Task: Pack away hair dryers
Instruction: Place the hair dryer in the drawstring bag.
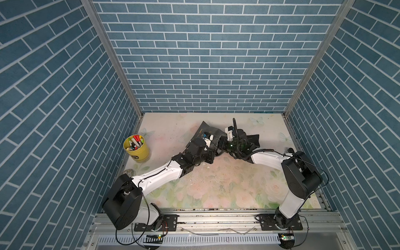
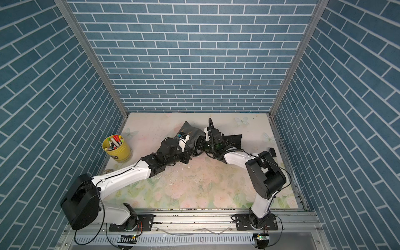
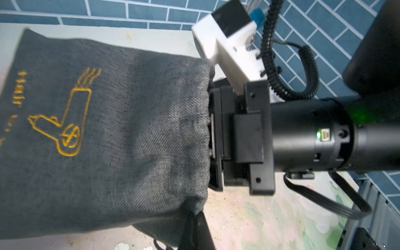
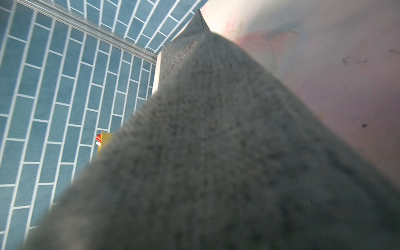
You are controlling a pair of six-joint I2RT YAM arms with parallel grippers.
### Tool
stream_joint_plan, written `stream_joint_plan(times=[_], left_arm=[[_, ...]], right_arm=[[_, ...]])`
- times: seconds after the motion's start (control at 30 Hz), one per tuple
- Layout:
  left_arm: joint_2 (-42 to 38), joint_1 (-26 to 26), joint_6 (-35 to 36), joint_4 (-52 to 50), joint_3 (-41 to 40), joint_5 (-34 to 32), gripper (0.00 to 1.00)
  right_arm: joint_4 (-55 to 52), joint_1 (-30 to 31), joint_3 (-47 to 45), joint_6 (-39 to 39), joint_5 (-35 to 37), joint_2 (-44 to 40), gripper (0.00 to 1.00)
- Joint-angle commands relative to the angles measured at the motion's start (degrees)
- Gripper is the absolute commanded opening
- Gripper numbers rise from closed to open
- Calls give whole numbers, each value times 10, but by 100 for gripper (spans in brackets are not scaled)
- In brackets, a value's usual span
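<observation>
Packing is judged underway: the pouch (image 3: 108, 129) hem is pinched by the left gripper (image 3: 195, 229); the right gripper (image 3: 225, 138) is buried inside, jaws unseen.

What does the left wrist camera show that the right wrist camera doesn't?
Only the left wrist view shows the gold hair dryer drawing on the grey pouch, the right arm reaching into the pouch's mouth, a coiled black cable, and the left fingers pinching the mouth's edge. Only the right wrist view shows a sliver of the yellow marker cup. Both share the pouch, blurred in the right wrist view, the blue brick wall and the floral table.
</observation>
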Motion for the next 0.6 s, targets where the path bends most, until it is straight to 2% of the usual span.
stream_joint_plan(times=[0.0, 0.57], left_arm=[[-19, 8, -1, -13, -4, -17, 0], [-2, 30, -13, -34, -13, -28, 0]], right_arm=[[20, 12, 30, -15, 3, 16, 0], [-20, 28, 39, -26, -15, 54, 0]])
